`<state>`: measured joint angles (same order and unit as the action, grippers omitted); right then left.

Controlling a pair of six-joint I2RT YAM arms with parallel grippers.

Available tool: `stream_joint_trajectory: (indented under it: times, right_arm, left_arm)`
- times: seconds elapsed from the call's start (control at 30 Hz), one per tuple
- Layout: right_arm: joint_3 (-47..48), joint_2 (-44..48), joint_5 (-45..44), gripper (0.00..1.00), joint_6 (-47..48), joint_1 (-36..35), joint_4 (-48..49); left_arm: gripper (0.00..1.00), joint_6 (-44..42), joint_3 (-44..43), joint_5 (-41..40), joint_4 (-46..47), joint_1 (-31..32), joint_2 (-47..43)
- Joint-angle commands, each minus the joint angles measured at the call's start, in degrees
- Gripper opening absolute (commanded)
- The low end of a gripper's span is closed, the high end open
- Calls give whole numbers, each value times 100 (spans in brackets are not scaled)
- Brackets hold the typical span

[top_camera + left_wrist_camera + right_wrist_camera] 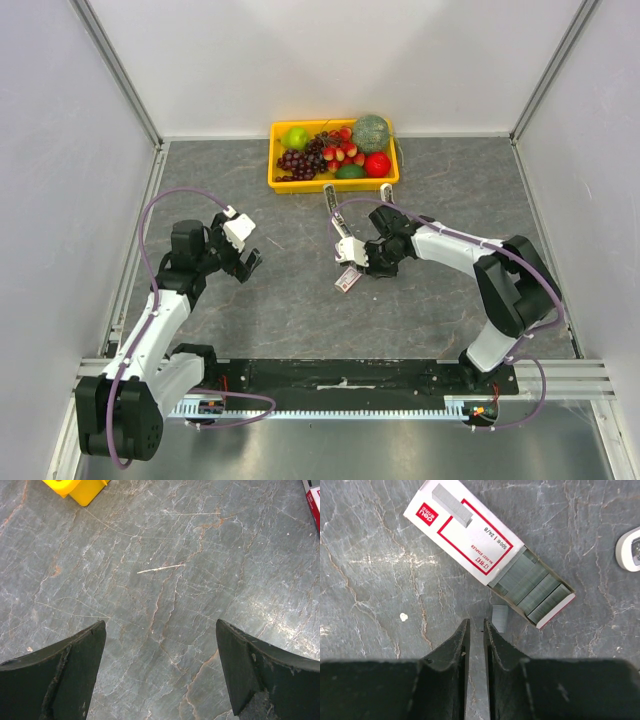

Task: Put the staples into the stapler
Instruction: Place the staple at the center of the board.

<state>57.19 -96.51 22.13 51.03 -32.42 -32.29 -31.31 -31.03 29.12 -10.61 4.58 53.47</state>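
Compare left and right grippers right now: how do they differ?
Jaws: left gripper spread wide, right gripper nearly together with a narrow slit. Below: left gripper sees bare table; right gripper points at the open staples box, a loose staple strip beside its tips. Both are dark and aimed downward.

The staples box [465,530] lies on the table [370,580], a loose strip [500,617] beside its open end.

Ahead of the left hand [160,630] the bench [225,555] lies bare, with a tray [82,490] corner far ahead to its left. Just ahead of the right hand [475,627] the staples box [465,535] blocks the way. A loose strip [499,617] lies beside one fingertip, and a stapler [630,550] sits off to the right.
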Motion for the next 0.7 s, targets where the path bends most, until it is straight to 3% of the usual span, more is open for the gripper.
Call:
stream_joint_trajectory:
  times: [0.0,0.67]
  right_arm:
    - [73,194,2,23,22,-18,232]
    - [170,-210,-227,20,-84,-18,136]
  left_arm:
    - [96,143,9,146,182,-36,-47]
    - [96,152,9,164,191,-45,-39]
